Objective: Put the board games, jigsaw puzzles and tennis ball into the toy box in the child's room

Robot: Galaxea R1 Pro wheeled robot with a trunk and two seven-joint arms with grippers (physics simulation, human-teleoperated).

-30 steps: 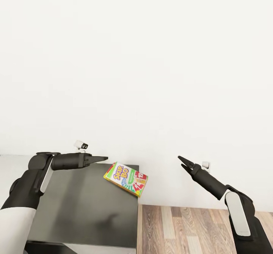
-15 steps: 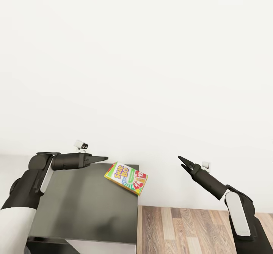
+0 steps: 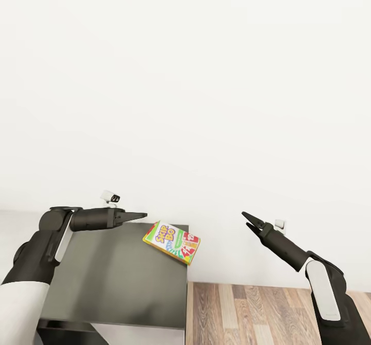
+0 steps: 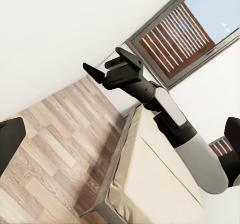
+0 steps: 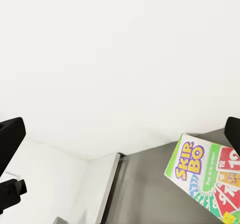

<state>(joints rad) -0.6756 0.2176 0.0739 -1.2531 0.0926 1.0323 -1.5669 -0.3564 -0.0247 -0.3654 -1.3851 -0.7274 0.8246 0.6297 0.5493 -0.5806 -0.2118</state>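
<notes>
A board game (image 3: 171,243), a pale box with green edges and a Skip-Bo lid, lies at the far right corner of the table (image 3: 113,283), on its dark grey section. The right wrist view shows the same board game (image 5: 205,176) lying flat. My left gripper (image 3: 139,215) hovers above the table just left of the box, open and holding nothing. My right gripper (image 3: 246,220) hangs over the floor to the right of the table, open and empty. The left wrist view looks across at my right gripper (image 4: 107,63) and the beige bed (image 4: 150,184).
A white wall rises right behind the table. Wooden floor (image 3: 257,309) lies right of the table. A window with slats (image 4: 185,38) sits above the bed's far end.
The whole head view has shifted a little, so the camera has moved. Both arms hold the same pose, and the board game lies where it was.
</notes>
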